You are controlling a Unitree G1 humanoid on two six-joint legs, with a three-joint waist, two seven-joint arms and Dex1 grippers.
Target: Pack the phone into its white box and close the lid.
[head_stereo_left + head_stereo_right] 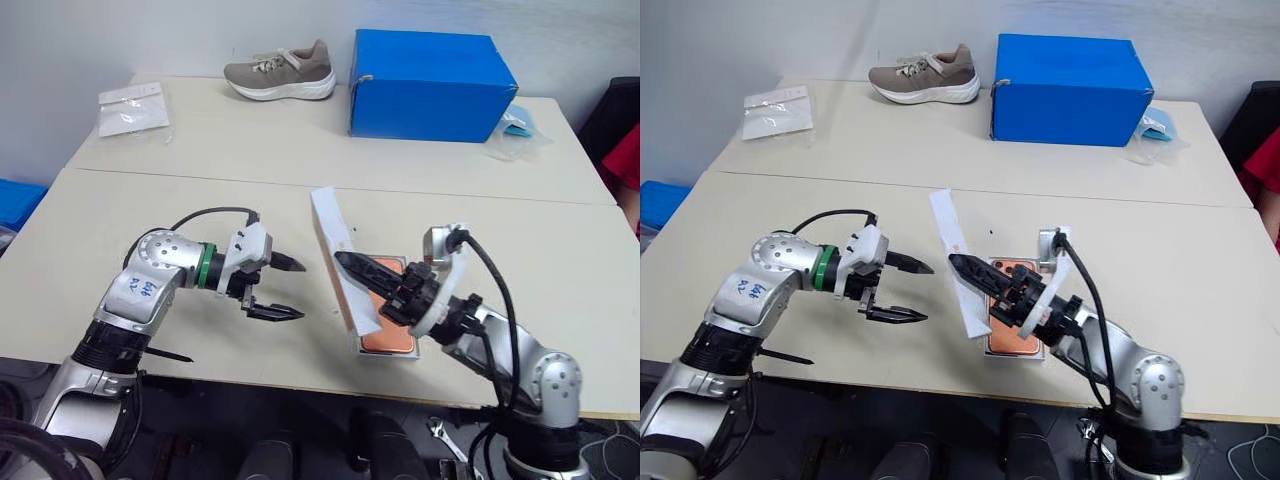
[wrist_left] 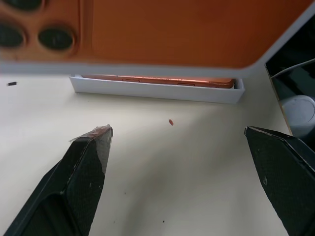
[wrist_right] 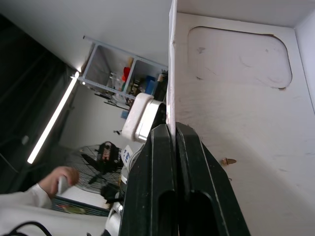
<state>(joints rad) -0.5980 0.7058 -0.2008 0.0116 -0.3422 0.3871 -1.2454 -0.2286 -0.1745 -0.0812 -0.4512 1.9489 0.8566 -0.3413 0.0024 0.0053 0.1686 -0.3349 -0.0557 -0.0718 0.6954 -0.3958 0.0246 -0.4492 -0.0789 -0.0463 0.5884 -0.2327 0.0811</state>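
Observation:
The copper-orange phone (image 1: 390, 340) lies inside the white box (image 2: 157, 93) near the table's front edge, with its side edge just above the box wall. Above the box's left side the lid (image 1: 330, 240) stands tilted up on its long edge. Its orange outer face (image 2: 172, 29) points toward my left gripper, and its white inside (image 3: 236, 98) bears a faint outline. My right gripper (image 1: 342, 260) is shut on the lid's side wall. My left gripper (image 1: 302, 290) hovers open to the left of the lid, with nothing between its fingers (image 2: 88, 167).
A large blue box (image 1: 428, 85), a grey shoe (image 1: 280, 72) and a clear plastic bag (image 1: 133, 108) sit on the far table. The phone box lies close to the near table's front edge. A person's hand (image 3: 59, 179) shows in the right wrist view's background.

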